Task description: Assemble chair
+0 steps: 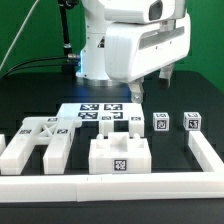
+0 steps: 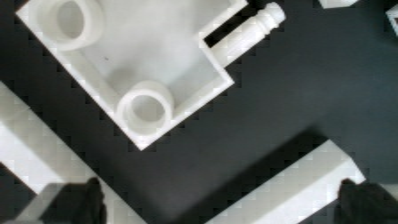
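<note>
Robot fingers (image 2: 71, 200) are pictured spread wide and empty above the black desk (image 1: 40, 105), with nothing held between them. The chair is not yet joined, and its parts are laid out loose. A large ribbed slab (image 1: 35, 142) is placed at the exterior view's lower left and a squat tagged block (image 1: 120, 157) at lower centre. Two small tagged cubes (image 1: 160, 123) are set toward the right, near the border rail (image 1: 207, 150). The marker board (image 1: 100, 113) is seen at centre, just in front of the arm. In the wrist view a socketed slab (image 2: 143, 105) with two round holes is shown beneath the camera, and a ridged peg (image 2: 249, 30) is seen fixed to its edge. This slab is not framed between the fingers but lies off to one side, and it cannot be matched with certainty to any part in the exterior view. A grasp is judged to be the step in hand. If the fingers are lowered from this offset, one tip may be landed on the slab's face rather than beside it, and the part may be shoved or tipped across the smooth desk. The peg may also be knocked. If the slab is gripped near a corner, it may swing when lifted.
</note>
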Available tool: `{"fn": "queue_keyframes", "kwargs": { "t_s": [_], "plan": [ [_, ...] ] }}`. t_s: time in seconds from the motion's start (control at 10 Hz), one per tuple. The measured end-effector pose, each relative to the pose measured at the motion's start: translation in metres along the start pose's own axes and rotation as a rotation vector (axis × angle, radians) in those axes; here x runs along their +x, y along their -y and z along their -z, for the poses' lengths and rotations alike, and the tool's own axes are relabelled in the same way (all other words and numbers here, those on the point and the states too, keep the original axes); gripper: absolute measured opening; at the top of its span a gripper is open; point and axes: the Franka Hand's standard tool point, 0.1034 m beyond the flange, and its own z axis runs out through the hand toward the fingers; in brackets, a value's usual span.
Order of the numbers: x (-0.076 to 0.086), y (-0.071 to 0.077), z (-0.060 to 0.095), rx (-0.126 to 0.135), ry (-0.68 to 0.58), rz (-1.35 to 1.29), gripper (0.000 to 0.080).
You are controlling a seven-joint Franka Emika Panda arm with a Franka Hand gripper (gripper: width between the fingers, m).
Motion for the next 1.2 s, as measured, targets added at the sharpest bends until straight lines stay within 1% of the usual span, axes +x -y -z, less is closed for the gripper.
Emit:
{"fn": "queue_keyframes", "kwargs": {
  "t_s": [0.5,0.6,0.7,0.8,0.9,1.0,1.1,1.2],
  "plan": [
    [0.000,0.000,0.000,0.000,0.000,0.000,0.0649],
    [-0.003,-0.004,0.000,-0.003,0.000,-0.012,0.0649],
    [-0.014,-0.018,0.002,-0.020,-0.002,-0.059,0.0649],
    [-0.025,-0.029,0.000,-0.027,-0.004,-0.128,0.0649],
    [-0.035,-0.037,-0.001,-0.022,0.000,-0.204,0.0649],
    [-0.043,-0.046,-0.002,-0.035,-0.005,-0.238,0.0649],
    [-0.050,-0.051,-0.005,-0.027,-0.007,-0.309,0.0649],
    [-0.047,-0.048,-0.005,-0.026,-0.008,-0.368,0.0649]
  ]
}}
